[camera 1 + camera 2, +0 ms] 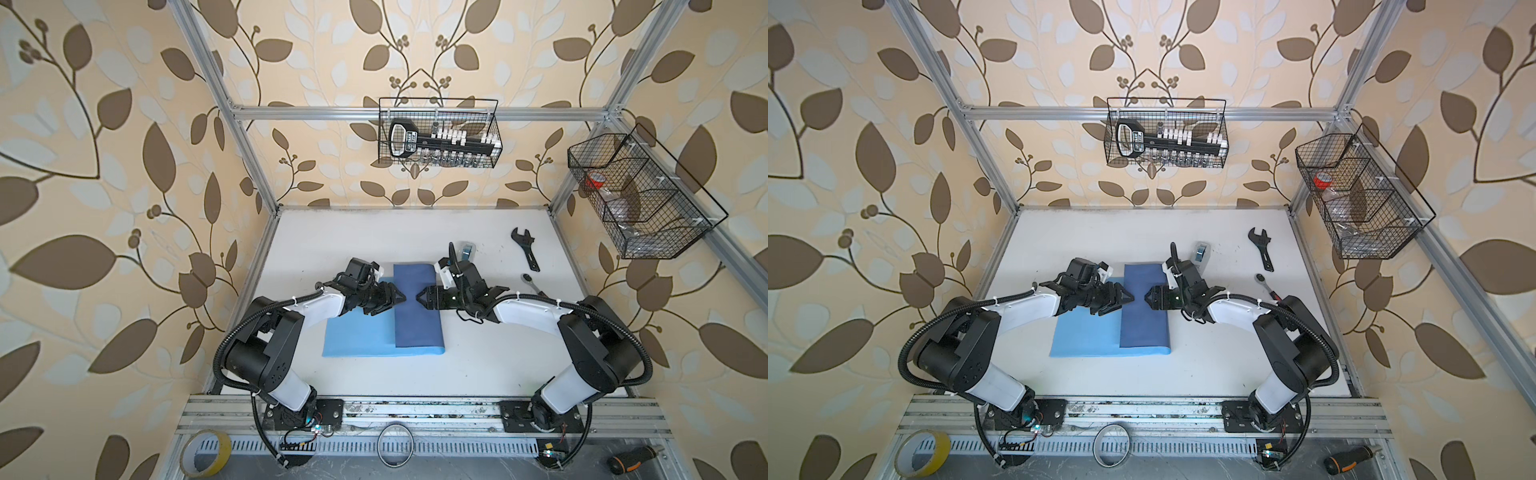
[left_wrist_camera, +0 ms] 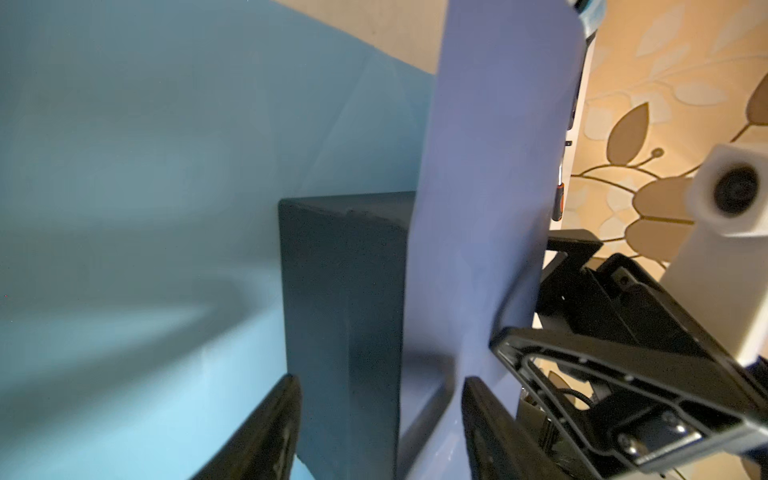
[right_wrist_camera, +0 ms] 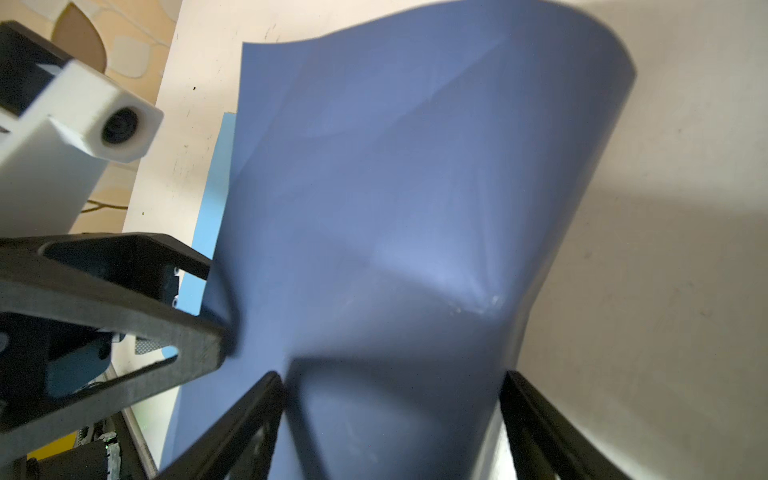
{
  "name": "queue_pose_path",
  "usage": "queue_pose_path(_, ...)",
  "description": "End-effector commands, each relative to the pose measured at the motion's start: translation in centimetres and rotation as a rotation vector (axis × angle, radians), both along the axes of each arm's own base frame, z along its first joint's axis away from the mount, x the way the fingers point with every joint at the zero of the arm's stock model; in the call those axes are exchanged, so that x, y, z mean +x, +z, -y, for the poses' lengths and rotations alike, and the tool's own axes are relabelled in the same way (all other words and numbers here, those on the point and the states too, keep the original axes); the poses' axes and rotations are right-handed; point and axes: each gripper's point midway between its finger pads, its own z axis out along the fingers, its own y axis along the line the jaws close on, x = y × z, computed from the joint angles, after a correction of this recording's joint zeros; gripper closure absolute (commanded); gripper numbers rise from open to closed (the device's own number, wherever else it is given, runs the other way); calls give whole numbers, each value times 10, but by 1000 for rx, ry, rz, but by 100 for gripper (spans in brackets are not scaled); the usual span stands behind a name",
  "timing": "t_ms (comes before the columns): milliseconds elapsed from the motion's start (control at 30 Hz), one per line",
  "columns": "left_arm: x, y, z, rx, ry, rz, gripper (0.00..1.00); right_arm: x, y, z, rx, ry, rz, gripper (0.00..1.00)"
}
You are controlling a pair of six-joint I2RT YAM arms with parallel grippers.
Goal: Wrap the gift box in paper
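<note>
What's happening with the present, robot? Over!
Left gripper open, right gripper's grip unclear, both at the matte black cubic gift box. Large thin blue paper sheet folded over it. Black adjustable wrench lies well clear.

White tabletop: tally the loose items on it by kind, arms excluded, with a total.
wrenches: 2, the adjustable wrench and the ratchet
paper: 1
gift box: 1, seen only in the left wrist view
tape dispenser: 1
total: 5
</note>
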Motion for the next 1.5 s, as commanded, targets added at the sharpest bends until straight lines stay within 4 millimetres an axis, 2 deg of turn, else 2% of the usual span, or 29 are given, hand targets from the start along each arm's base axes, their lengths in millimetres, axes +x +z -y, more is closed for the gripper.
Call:
queue_pose_path(0, -4, 11, 4, 1, -25, 22, 32, -11, -20, 7, -69, 8, -39, 17)
queue_pose_path(200, -9, 5, 16, 8, -71, 7, 34, -9, -15, 3, -61, 10, -28, 17)
queue_pose_path(433, -12, -7, 13, 37, -74, -13, 53, -3, 6, 9, -63, 5, 9, 14)
queue_pose_path(633, -19, -17, 11, 39, -70, -39, 62, 0, 23, 23, -63, -11, 34, 12)
queue_pose_path(900, -21, -18, 9, 38, -57, -51, 71, -6, 21, 36, -36, -14, 1, 10)
queue_pose_path(1300, -26, -10, 22, -51, -64, -74, 73, -7, 13, 16, 39, 18, -42, 24)
queue_pose_path(1467, -26, -5, 27, -78, -65, -71, 69, -9, 16, 14, 19, 13, -20, 33)
